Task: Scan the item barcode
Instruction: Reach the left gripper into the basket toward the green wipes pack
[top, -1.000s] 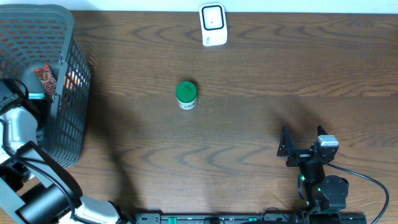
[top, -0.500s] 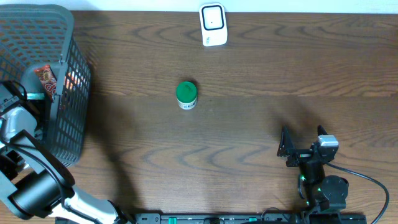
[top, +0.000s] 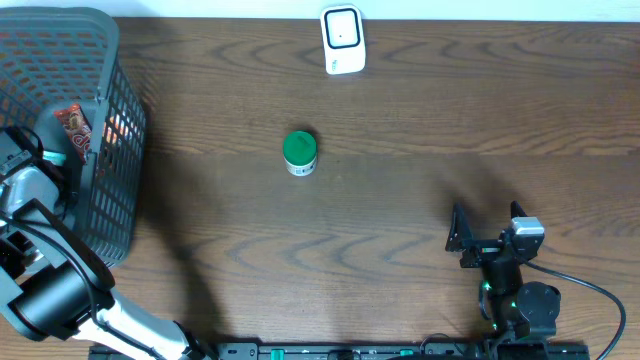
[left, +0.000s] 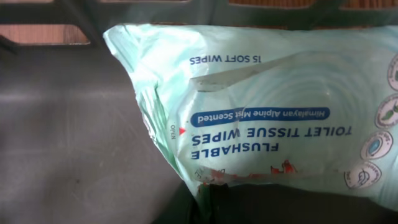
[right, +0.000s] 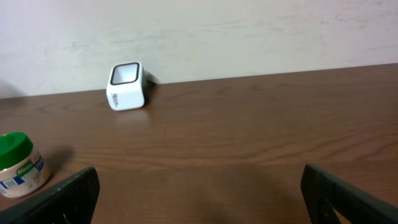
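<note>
A brown wooden table (top: 400, 130) carries a dark mesh basket (top: 60, 40) at its far-left corner. The left arm (top: 30, 195) rises from the table's near edge just in front of the basket and bends over the basket's near wall, its wrist reaching down inside. The right arm (top: 515, 300) stands well apart from the basket, at the opposite near corner, folded low with its wrist aimed across the table. The wipes pack (left: 273, 112), pale green and printed "flushable toilet tissue wipes", lies on the basket floor against the basket's wall. In the left wrist view the left gripper (left: 210, 198) shows only as a dark shape at the pack's crumpled lower edge, its jaws closed together on that edge. The right gripper (top: 487, 222) has its jaws spread wide, holds nothing and hovers over bare wood. The white scanner (top: 342, 40) stands upright at the far edge, well to the right of the basket. A green-lidded jar (top: 299, 152) stands upright between the basket and the right arm. A reddish snack packet (top: 73, 130) leans inside the basket.
</note>
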